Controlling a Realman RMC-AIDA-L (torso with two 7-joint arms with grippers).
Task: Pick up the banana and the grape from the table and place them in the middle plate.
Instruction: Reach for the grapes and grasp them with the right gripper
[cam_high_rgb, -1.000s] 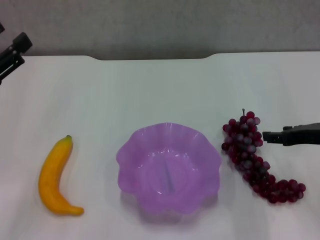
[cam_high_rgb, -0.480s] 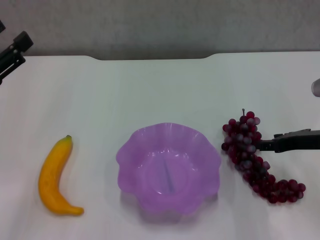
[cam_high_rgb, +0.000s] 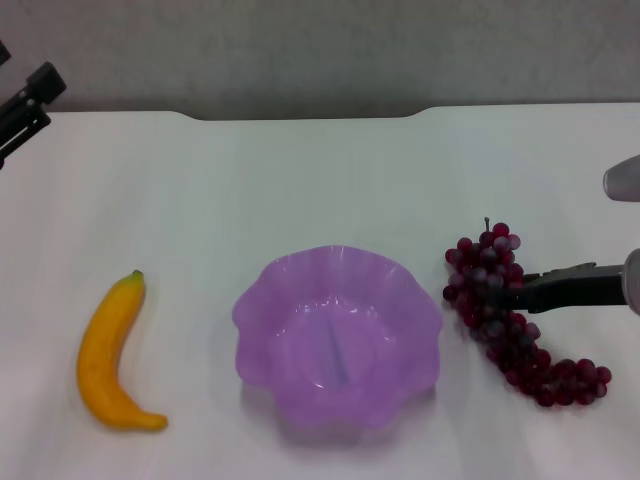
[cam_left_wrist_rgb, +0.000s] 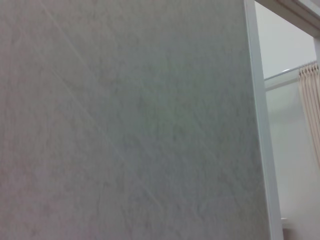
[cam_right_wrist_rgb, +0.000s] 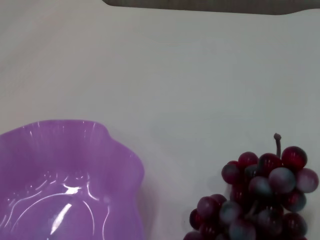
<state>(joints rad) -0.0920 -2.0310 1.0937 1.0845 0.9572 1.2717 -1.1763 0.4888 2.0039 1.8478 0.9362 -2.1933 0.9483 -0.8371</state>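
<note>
The white bench (cam_high_rgb: 300, 180) fills the frame. The purple plate (cam_high_rgb: 337, 338) sits lower centre, empty. The banana (cam_high_rgb: 110, 355) lies lower left. The grapes (cam_high_rgb: 505, 315) lie at right, the right tool (cam_high_rgb: 530, 292) touching them; I cannot tell its opening. The left tool (cam_high_rgb: 25, 105) is parked upper left.

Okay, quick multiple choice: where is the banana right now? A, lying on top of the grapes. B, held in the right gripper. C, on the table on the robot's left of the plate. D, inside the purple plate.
C: the banana lies on the white table, apart from the purple plate on its left side, with no gripper near it.
</note>
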